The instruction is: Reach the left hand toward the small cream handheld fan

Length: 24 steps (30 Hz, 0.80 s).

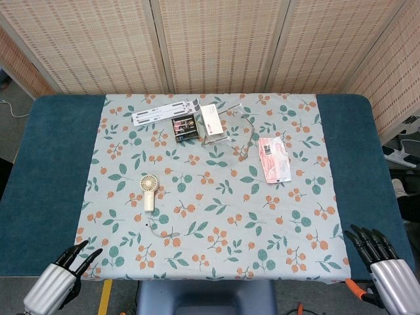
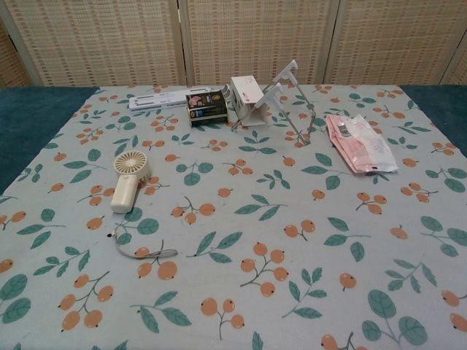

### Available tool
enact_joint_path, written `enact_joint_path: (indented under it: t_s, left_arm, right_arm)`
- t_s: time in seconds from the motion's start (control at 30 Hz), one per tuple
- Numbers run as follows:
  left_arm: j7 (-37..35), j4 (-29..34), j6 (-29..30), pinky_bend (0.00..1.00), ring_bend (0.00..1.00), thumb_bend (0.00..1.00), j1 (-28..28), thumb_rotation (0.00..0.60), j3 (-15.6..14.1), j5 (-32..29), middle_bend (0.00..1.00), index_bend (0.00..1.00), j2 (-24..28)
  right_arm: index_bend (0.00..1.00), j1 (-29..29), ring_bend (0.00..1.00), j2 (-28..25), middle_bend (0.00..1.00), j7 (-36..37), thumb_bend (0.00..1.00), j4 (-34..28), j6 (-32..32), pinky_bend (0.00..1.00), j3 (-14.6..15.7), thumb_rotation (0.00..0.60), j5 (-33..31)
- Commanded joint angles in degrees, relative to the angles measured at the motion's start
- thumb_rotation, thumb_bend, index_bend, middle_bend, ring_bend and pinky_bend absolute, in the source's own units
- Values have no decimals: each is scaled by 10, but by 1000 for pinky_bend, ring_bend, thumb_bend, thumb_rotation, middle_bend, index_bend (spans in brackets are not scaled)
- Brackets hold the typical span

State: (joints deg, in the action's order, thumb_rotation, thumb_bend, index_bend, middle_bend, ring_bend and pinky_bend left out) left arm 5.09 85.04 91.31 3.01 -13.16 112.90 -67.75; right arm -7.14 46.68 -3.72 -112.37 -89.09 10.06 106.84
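The small cream handheld fan (image 1: 149, 191) lies flat on the floral cloth, left of centre, its round head pointing away from me and a thin grey wrist strap (image 1: 161, 230) trailing toward the front edge. The chest view shows the same fan (image 2: 127, 179) at mid-left. My left hand (image 1: 60, 279) hovers at the table's near left corner, well short of the fan, fingers apart and holding nothing. At the near right corner my right hand (image 1: 386, 270) is also open and empty. Neither hand appears in the chest view.
At the back of the cloth lie a white strip (image 1: 164, 112), a black printed box (image 1: 184, 126), a white box (image 1: 211, 120) and a clear folding stand (image 1: 239, 125). A pink packet (image 1: 273, 158) lies to the right. Dark blue table (image 1: 46, 177) borders the cloth.
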Motion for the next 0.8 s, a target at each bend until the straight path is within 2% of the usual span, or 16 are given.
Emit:
enact_joint_path:
  t_s: [0.03,0.1,0.17,0.23,0.27,0.3,0.37,0.43,0.53,0.67,0.8]
  left_arm:
    - [-4,0,0,191,0,439,2,600,0,2,0,0,-3]
    - [-12,-6,-7,232,2,439,8,600,-1,10,3,0,-12]
    - [-30,-9,-22,334,57,459,19,600,-5,21,68,0,-26]
    - [-49,-16,-28,587,289,539,32,600,-3,35,315,0,-47]
    - [-62,-19,-39,734,443,598,43,600,1,37,478,1,-64]
    - [-72,-16,-54,901,640,691,51,600,3,33,686,12,-75]
    - [-87,-1,-102,997,815,809,73,600,14,10,876,47,-100]
    - [-76,14,-152,1000,903,898,93,600,31,-21,969,75,-116]
    - [-27,30,-222,1000,954,954,125,600,68,-68,1000,54,-140]
    - [9,35,-277,1000,980,960,158,600,116,-130,1000,15,-165]
    - [54,8,-316,1000,999,899,188,600,164,-191,1000,8,-195]
  right_arm:
    - [0,0,0,1,0,-1,116,1,2,0,1,600,1]
    - [0,1,0,3,0,-1,116,4,2,0,0,600,2]
    - [0,2,0,8,0,-2,116,6,2,0,-3,600,-2]
    - [0,4,0,13,0,-5,116,9,3,0,-6,600,-7]
    - [0,5,0,18,0,-10,116,12,4,0,-10,600,-11]
    - [0,5,0,23,0,-15,116,14,6,0,-12,600,-14]
    - [0,7,0,34,0,-30,116,17,12,0,-17,600,-23]
    - [0,9,0,44,0,-42,116,19,17,0,-21,600,-30]
    - [0,11,0,58,0,-61,116,22,20,0,-31,600,-44]
    - [0,14,0,70,0,-77,116,28,22,0,-45,600,-70]
    - [0,17,0,81,0,-94,116,32,27,0,-53,600,-89]
